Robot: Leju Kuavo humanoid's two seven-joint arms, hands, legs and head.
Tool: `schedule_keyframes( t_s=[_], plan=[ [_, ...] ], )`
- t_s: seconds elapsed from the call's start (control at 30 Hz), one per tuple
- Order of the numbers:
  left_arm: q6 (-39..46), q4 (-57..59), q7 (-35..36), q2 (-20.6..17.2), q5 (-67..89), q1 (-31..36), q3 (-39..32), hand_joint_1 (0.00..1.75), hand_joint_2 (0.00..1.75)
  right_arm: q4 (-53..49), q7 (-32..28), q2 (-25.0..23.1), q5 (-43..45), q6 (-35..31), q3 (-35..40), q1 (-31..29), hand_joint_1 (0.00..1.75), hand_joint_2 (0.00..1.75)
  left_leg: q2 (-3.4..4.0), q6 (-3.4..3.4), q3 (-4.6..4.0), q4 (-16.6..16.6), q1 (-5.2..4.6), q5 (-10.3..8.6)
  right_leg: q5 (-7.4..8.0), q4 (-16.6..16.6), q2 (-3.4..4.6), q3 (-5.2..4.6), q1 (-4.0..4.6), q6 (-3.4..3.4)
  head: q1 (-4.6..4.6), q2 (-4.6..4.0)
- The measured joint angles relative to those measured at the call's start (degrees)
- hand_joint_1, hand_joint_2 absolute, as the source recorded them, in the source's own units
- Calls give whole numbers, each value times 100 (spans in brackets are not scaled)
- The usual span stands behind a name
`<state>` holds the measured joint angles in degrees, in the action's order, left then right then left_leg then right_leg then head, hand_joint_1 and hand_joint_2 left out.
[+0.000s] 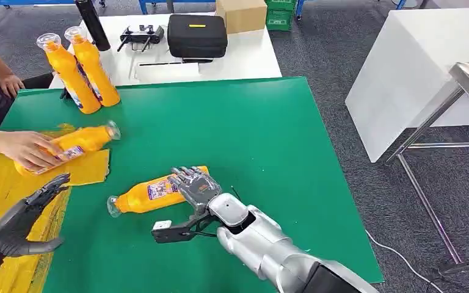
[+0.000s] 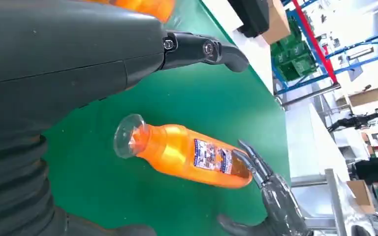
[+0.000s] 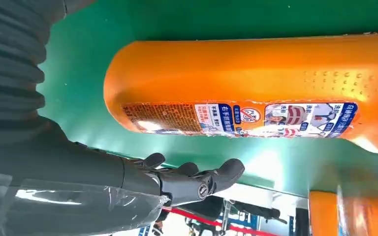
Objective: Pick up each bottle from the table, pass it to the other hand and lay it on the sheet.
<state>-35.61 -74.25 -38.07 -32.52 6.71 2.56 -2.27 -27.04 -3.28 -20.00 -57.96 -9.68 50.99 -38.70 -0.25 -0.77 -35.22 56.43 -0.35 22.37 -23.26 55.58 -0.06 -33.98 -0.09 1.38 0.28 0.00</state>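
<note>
Head view shows the left hand [image 1: 21, 223] nearest, well above the yellow sheet [image 1: 0, 183], fingers spread and holding nothing. Just ahead, the right hand [image 1: 196, 186] reaches over the base end of an orange bottle [image 1: 149, 193] lying on its side on the green table [image 1: 250, 134], cap pointing toward the sheet. The fingers are extended and apart above the bottle; whether they touch it cannot be told. Right wrist view brings the bottle's blue and white label [image 3: 241, 119] close: it carries Chinese characters and a red prohibition symbol, too small to read with certainty. Farther off, a person's hand [image 1: 24, 148] rests on a second bottle [image 1: 70, 144] lying on the sheet. Beyond, two upright bottles [image 1: 82, 70] stand together near the table's far edge.
</note>
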Motion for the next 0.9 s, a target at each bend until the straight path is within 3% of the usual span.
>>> schedule_keyframes(
  t_s=[0.9],
  plan=[
    [-35, -120, 0, 59, -7, -88, -111, 0, 175, -15, 39, 4, 17, -7, -109, -73, 0, 175, 0, 0, 1, 0, 0, 0, 0, 0, 0, 0, 0, 0, 0, 0]
  ],
)
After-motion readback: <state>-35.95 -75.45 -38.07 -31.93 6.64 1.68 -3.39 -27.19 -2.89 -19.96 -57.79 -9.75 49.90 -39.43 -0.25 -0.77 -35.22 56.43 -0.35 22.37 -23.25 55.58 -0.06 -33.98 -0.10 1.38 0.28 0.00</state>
